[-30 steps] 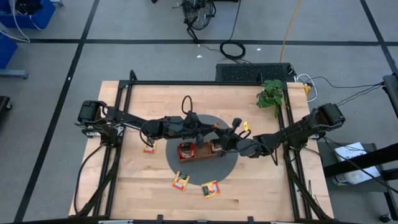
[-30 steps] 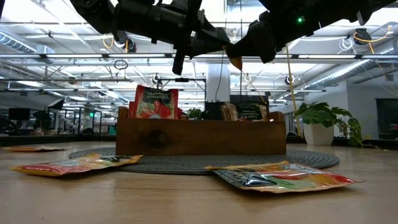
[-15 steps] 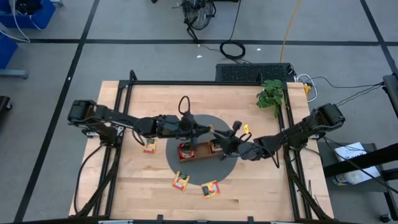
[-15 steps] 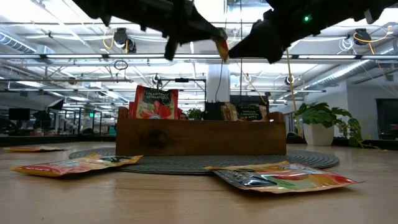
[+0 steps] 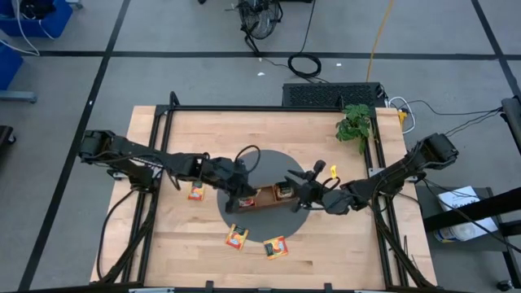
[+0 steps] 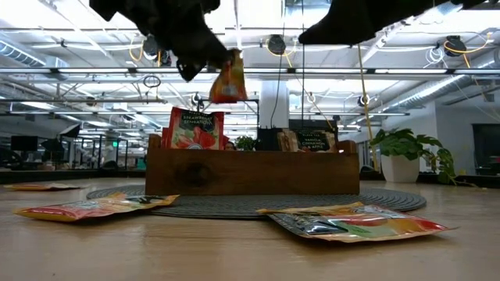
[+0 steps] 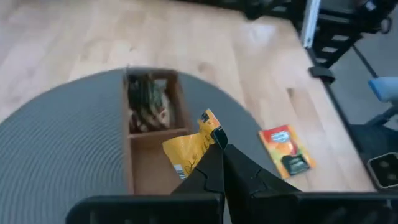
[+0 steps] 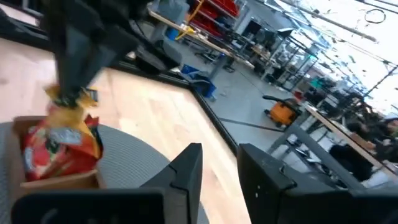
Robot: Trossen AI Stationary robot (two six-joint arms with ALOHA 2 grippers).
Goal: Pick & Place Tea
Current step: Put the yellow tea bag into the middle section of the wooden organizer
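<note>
I read the left gripper [image 7: 219, 144] as closed on an orange-yellow tea packet [image 7: 191, 144], pinched by one corner so the packet hangs in the air. In the low view the held packet [image 6: 228, 80] sits above the wooden tray [image 6: 251, 172], over its end with the red packets. From above, the left gripper [image 5: 244, 195] is over that same end of the tray [image 5: 265, 197], which stands on a round grey mat [image 5: 264, 213] on the tabletop [image 5: 179, 252].

The right gripper [image 8: 217, 171] has its jaws apart with nothing between them. It hovers just beside the tray's other end [image 5: 299, 194].

Tray contents as I see them: an upright red packet [image 6: 192, 129] in one end compartment, dark-printed packets [image 6: 311, 140] in the other end, middle compartment bare in the left wrist view.

Loose packets on the tabletop: one beside the mat under the left arm [image 5: 195, 191], two on the near side [image 5: 237, 237] [image 5: 275, 247]. A small yellow tag hangs on the right arm. A potted plant [image 5: 354, 124] stands at the far right corner.
</note>
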